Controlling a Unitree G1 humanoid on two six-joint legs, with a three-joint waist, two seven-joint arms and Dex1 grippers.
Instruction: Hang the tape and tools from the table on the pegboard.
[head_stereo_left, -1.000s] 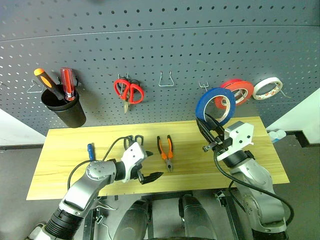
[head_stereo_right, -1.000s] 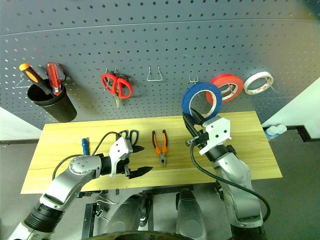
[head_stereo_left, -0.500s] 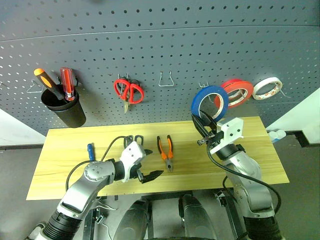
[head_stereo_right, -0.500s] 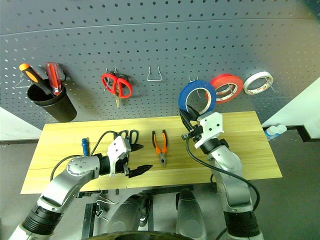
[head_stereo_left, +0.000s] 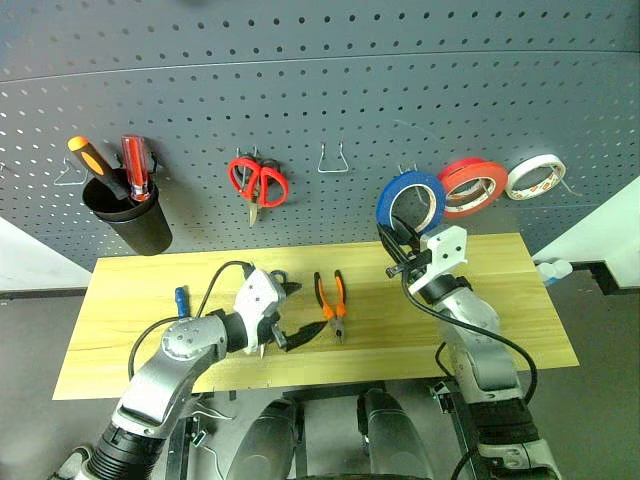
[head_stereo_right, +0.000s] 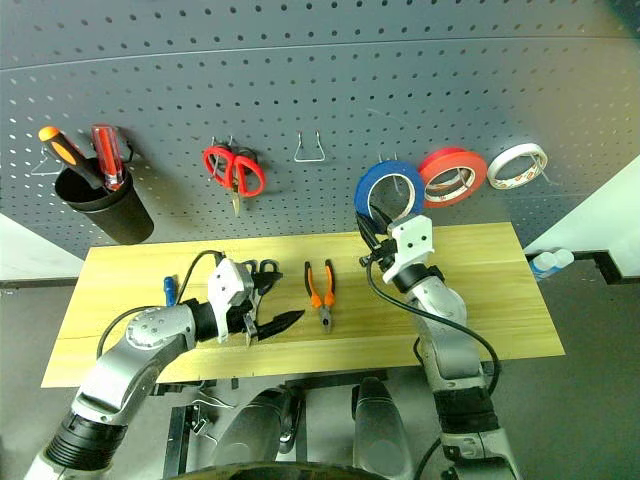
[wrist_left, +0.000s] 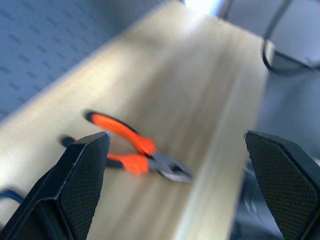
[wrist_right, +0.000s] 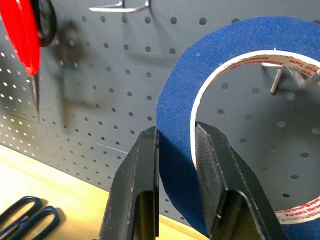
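Right now my right tool (head_stereo_right: 372, 222) is clamped on the blue tape (head_stereo_right: 388, 190), a ring with a white inner rim held up against the pegboard (head_stereo_left: 320, 90), its hole around a thin hook (wrist_right: 280, 80). Released before it seats, it could drop to the counter (head_stereo_left: 520, 300). My left tool (head_stereo_left: 290, 325) hangs apart, pliers (head_stereo_left: 331, 302) just ahead

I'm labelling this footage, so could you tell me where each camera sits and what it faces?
Head views: above, facing the pegboard and table; both arms show.
Left wrist view: along the open left claw, toward the pliers.
Right wrist view: along the right claw gripping the blue tape by a hook.
Shared: the pliers, the tape.
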